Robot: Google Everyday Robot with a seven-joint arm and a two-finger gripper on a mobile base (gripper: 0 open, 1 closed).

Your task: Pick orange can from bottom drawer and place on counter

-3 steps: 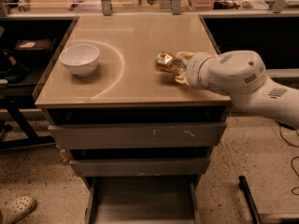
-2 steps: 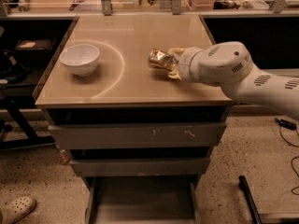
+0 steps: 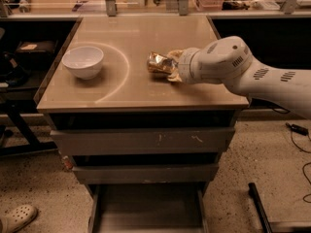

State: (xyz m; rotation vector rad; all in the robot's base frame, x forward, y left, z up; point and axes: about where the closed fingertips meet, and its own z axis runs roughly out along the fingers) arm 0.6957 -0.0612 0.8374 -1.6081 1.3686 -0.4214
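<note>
The gripper (image 3: 171, 67) is clamped on the orange can (image 3: 158, 62) low over the counter (image 3: 146, 35), the bottom drawer (image 3: 146, 213) stands open, so only letting go remains.

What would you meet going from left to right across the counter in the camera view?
In order: white bowl, pale arc mark, orange can, gripper clasping the can's right end, white arm.

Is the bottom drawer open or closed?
Open. The bottom drawer sticks out past the two drawers above, its flat floor showing. The gripper is up at the counter, holding the orange can.
</note>
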